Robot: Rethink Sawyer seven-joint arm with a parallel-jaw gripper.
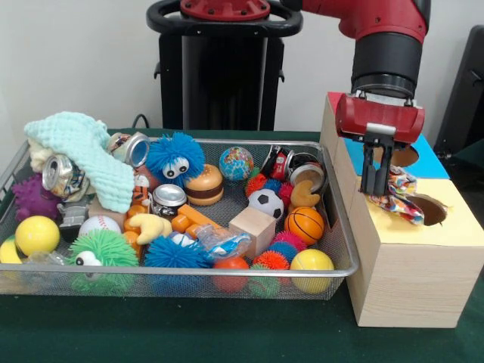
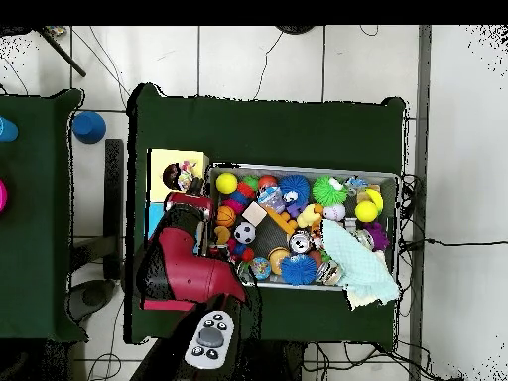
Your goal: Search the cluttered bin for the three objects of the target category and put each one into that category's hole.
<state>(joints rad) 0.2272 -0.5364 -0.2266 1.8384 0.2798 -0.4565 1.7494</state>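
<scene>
Multicoloured patterned cloth hangs pinched shut in the red-and-black pincer [image 1: 376, 189] at the yellow-topped box's round hole [image 1: 429, 209]; it should centre over it, then release.

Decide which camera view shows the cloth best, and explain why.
The front view: the cloth hangs at the yellow box's hole, under the end effector, its coloured pattern plain. The overhead view shows only a small coloured speck at the hole, beside the arm.
</scene>
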